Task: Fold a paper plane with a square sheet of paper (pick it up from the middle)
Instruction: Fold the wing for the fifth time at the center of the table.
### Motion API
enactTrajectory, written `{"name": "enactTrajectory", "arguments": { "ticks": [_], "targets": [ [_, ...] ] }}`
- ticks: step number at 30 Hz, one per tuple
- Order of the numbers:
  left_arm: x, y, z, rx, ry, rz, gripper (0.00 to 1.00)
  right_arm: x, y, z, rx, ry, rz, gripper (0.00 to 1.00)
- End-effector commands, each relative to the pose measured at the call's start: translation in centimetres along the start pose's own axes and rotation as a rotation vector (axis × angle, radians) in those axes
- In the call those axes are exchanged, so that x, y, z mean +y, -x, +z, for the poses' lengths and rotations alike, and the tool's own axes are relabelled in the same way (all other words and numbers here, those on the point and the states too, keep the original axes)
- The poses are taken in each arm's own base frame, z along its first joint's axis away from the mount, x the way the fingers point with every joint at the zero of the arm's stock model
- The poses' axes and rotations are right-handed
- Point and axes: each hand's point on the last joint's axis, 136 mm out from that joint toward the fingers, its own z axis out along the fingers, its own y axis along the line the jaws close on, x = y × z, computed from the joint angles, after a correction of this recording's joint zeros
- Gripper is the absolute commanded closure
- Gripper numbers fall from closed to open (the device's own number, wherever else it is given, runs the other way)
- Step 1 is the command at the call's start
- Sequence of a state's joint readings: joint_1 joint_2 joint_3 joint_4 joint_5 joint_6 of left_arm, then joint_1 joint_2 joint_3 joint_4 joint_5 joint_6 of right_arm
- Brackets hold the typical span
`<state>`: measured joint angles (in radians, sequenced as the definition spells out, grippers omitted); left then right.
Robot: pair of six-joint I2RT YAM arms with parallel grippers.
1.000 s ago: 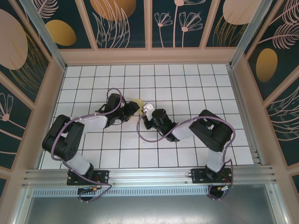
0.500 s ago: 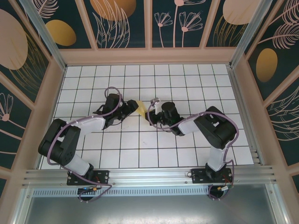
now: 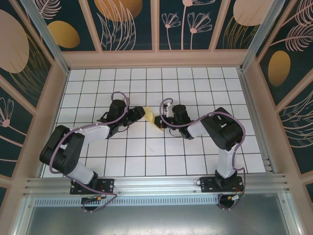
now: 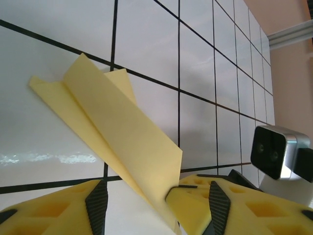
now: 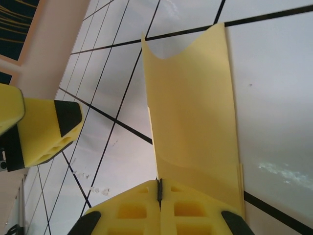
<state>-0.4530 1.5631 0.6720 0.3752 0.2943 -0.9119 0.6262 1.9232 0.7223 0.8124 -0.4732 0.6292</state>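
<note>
White gridded table (image 3: 195,161) inside a floral-panelled enclosure (image 3: 132,24): the two arms meet at mid-table over a folded yellow paper (image 3: 152,120).

The left arm (image 3: 93,129) and right arm (image 3: 215,129) reach in from opposite sides, and the paper lies directly between their tips. It is a long narrow strip whose axis runs on a slant from the left gripper (image 3: 142,114) toward the right gripper (image 3: 162,123). The right gripper (image 5: 160,188) is pressed together, pinching one short end of the paper (image 5: 195,107). The left gripper (image 4: 156,200) is spread, its fingers clear of the paper. The left arm therefore looks not yet placed to close on its end of the paper.
</note>
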Motion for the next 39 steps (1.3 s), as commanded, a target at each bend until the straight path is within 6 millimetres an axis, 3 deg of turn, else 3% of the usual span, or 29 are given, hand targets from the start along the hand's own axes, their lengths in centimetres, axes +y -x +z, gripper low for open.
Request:
{"name": "enactTrajectory", "arguments": {
  "ticks": [1, 12, 22, 31, 39],
  "targets": [
    [-0.8, -0.1, 0.6, 0.01, -0.049, 0.055, 0.43, 0.5, 0.9, 0.1, -0.013, 0.043, 0.07, 1.0],
    [-1.2, -0.3, 2.0, 0.052, -0.082, 0.098, 0.53, -1.2, 0.9, 0.4, 0.018, 0.015, 0.171, 1.0],
    [-0.9, -0.2, 2.6, 0.051, -0.071, 0.129, 0.55, 0.0, 0.9, 1.2, 0.102, 0.08, 0.115, 1.0],
    [0.6, -0.5, 1.8, 0.016, -0.023, 0.145, 0.58, 2.7, 1.1, 1.2, 0.133, 0.146, 0.1, 1.0],
    [0.8, -0.4, 1.8, 0.005, -0.022, 0.153, 0.57, 2.6, 0.5, 2.3, 0.192, 0.17, 0.155, 1.0]
  ]
}}
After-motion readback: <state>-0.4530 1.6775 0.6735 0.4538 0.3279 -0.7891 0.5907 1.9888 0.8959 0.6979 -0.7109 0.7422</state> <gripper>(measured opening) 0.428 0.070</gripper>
